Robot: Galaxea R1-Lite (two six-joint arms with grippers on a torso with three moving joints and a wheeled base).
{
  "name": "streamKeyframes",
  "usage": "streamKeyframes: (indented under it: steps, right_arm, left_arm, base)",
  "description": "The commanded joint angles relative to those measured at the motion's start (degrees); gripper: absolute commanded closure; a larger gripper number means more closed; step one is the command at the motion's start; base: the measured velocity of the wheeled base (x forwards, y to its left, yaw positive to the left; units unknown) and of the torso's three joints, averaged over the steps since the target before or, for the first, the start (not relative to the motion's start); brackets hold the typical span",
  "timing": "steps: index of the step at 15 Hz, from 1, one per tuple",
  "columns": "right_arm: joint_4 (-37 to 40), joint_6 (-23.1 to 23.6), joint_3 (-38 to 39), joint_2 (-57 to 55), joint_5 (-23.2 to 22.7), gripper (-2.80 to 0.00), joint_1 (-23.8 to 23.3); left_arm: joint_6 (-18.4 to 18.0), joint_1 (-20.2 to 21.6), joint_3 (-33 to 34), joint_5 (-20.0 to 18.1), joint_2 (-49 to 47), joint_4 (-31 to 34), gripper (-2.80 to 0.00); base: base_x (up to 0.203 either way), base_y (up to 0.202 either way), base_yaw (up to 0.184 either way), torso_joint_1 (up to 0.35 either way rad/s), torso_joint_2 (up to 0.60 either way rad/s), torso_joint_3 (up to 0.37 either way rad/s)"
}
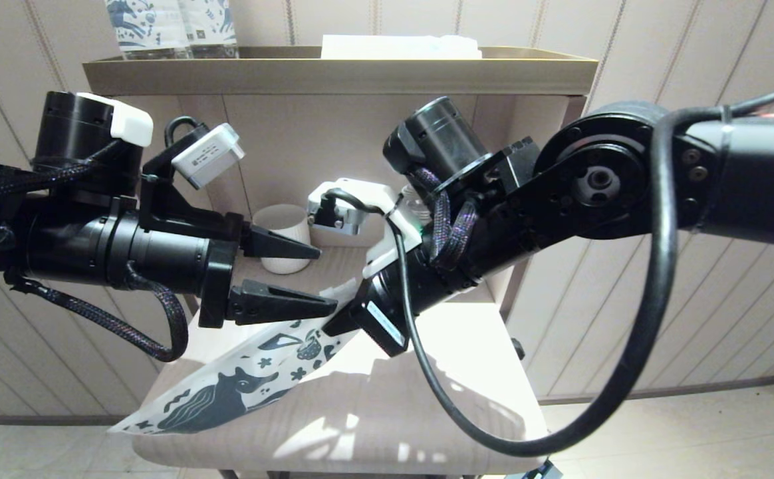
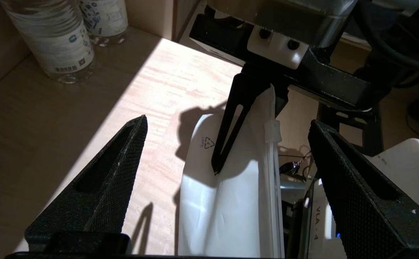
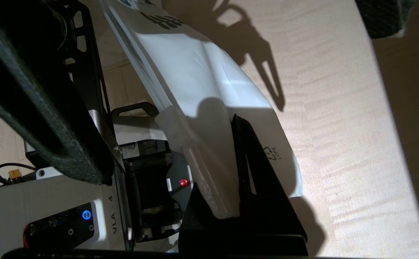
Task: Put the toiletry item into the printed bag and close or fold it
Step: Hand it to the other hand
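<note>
Between the two arms, above the wooden table (image 1: 467,399), the printed bag (image 1: 227,392) is held up by one end. That end is pinched by the right gripper (image 1: 337,324), whose jaws are clamped on the bag's corner beside the zip strip; in the right wrist view the white film is seen squeezed between the fingers (image 3: 252,169). From this grip the bag's long axis runs down and toward the robot's left, its far end hanging past the table's left edge. The left gripper (image 1: 324,279) is spread wide and holds nothing; it is placed just beside the right gripper's tips, over the held end, with the bag's upper edge passing below its lower finger. In the left wrist view the zip strip (image 2: 272,180) and its small white slider (image 2: 272,131) are seen between the open fingers (image 2: 101,180), running lengthwise away from the right grip. The left arm is judged the nearer one for a closing stroke along that edge. The toothbrush cannot be made out in any view; whether it is inside the bag cannot be told.
</note>
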State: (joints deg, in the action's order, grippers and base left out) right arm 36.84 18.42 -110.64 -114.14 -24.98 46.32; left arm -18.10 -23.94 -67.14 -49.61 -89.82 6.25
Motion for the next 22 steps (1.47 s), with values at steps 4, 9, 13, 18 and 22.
streamKeyframes:
  steps: [4,9,13,18,22]
  right_arm:
    - [0.21,0.04,-0.01,-0.12,-0.16,0.00,-0.01]
    - [0.16,0.12,-0.01,-0.21,-0.16,0.00,-0.01]
    - [0.16,0.12,-0.01,-0.45,-0.19,0.00,-0.01]
    - [0.16,0.04,-0.01,-0.03,-0.16,0.00,0.70]
    - [0.16,0.04,0.04,-0.12,-0.16,0.00,0.73]
  left_arm:
    - [-0.18,-0.14,0.69,0.44,0.00,-0.10,-2.80]
    - [-0.18,-0.14,1.31,0.48,0.01,-0.54,0.00]
    - [-0.27,-0.58,1.57,0.48,-0.09,-1.15,0.00]
    - [-0.35,-1.28,2.36,0.39,0.26,-1.24,0.00]
    - [-0.79,-1.90,2.36,3.03,-0.97,-1.76,0.00]
  base:
    - [0.000,0.000,0.000,0.000,0.00,0.000]
    - [0.000,0.000,0.000,0.000,0.00,0.000]
    - [0.000,0.000,0.000,0.000,0.00,0.000]
    - [0.000,0.000,0.000,0.000,0.00,0.000]
    - [0.000,0.000,0.000,0.000,0.00,0.000]
